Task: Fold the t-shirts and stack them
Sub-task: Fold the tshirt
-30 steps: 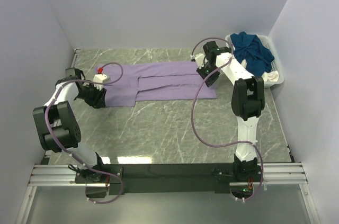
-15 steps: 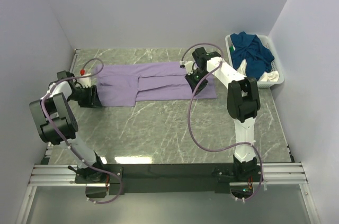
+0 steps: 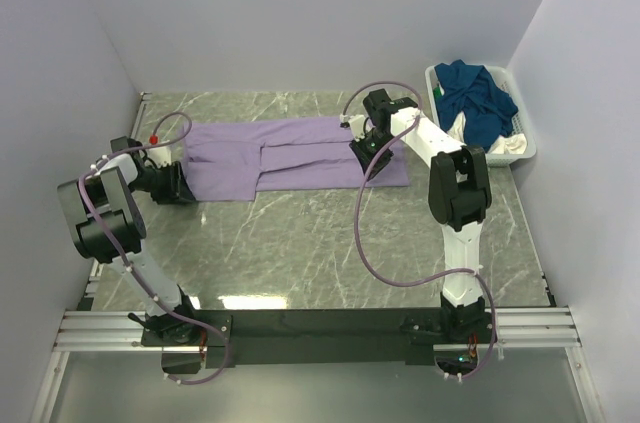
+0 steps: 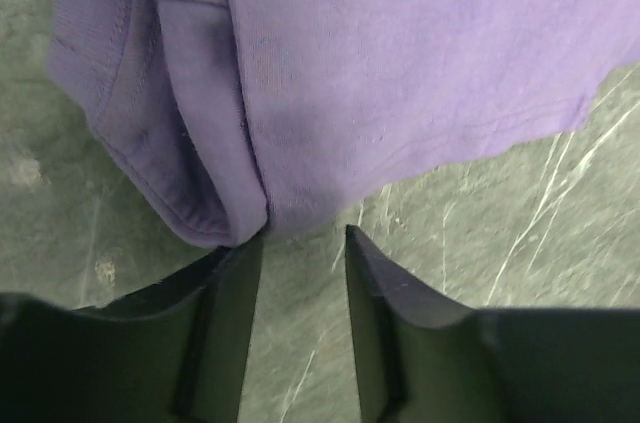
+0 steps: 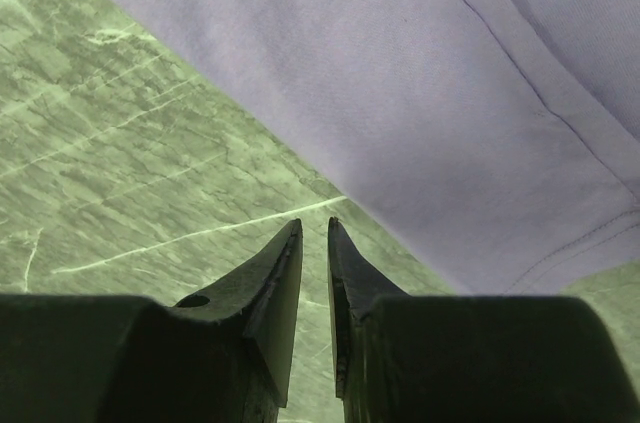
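Observation:
A pale lilac t-shirt (image 3: 300, 155), folded into a long band, lies flat across the back of the marble table. My left gripper (image 3: 186, 187) is low at the band's left front corner. In the left wrist view it (image 4: 300, 233) is open, tips just short of the folded lilac corner (image 4: 240, 213), bare marble between them. My right gripper (image 3: 361, 157) hovers at the band's front edge right of the middle. Its jaws (image 5: 314, 223) stand only narrowly open, holding nothing, the lilac hem (image 5: 420, 143) just beyond the right tip. A dark teal t-shirt (image 3: 478, 93) and a white one (image 3: 506, 144) lie heaped in the basket.
The white slatted basket (image 3: 524, 151) stands at the back right corner, against the right wall. Walls close the table at left, back and right. Purple cables loop off both arms over the table. The arm bases sit on a rail at the near edge.
The right gripper has moved left from the shirt's right end to its front edge. The left gripper has come down at the shirt's left corner. The shirt lies as before.

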`<state>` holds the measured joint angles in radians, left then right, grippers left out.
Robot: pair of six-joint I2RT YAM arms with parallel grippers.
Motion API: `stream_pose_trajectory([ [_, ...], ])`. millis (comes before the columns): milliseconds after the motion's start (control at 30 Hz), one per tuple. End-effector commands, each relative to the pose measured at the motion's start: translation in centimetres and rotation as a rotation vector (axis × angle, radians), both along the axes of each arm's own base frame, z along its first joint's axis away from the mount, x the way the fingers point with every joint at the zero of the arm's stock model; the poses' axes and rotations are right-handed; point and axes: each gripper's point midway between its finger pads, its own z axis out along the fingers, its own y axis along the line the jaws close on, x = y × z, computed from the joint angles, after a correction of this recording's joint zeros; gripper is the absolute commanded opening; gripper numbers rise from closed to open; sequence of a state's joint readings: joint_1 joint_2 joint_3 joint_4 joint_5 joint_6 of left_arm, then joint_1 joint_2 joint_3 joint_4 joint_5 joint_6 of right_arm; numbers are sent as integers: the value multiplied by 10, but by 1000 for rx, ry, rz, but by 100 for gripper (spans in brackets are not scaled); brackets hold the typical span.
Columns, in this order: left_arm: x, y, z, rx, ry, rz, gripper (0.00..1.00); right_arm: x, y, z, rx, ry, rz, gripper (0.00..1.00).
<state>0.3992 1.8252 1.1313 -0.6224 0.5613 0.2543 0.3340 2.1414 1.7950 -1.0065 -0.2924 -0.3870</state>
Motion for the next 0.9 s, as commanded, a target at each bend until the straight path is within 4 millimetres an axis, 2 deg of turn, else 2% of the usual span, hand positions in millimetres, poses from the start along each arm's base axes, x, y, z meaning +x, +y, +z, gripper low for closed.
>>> stream_pose_trajectory([
  [0,16,-3,9,-43,-52,11,42,8,0,20,5,-71,6,24],
  [233,13,-15,34,-97,-92,-27,25,10,-2,18,-5,-73,10,24],
  [267,13,-17,39,-112,-97,-30,20,11,-1,18,-5,-73,10,24],
  [433,27,-23,64,-163,-157,-32,1,12,-2,17,-8,-74,12,23],
  [467,30,-24,68,-178,-164,-27,1,13,-2,18,-7,-77,11,23],
  [567,54,-24,89,-205,-220,-49,1,14,-2,17,-11,-81,11,22],
  [667,73,-26,96,-253,-239,-46,1,16,-2,15,-15,-85,15,22],
  [833,119,-29,112,-277,-309,-68,1,18,-2,11,-23,-79,13,21],
  [867,131,-28,121,-268,-348,-72,1,20,-3,12,-25,-83,11,21],
])
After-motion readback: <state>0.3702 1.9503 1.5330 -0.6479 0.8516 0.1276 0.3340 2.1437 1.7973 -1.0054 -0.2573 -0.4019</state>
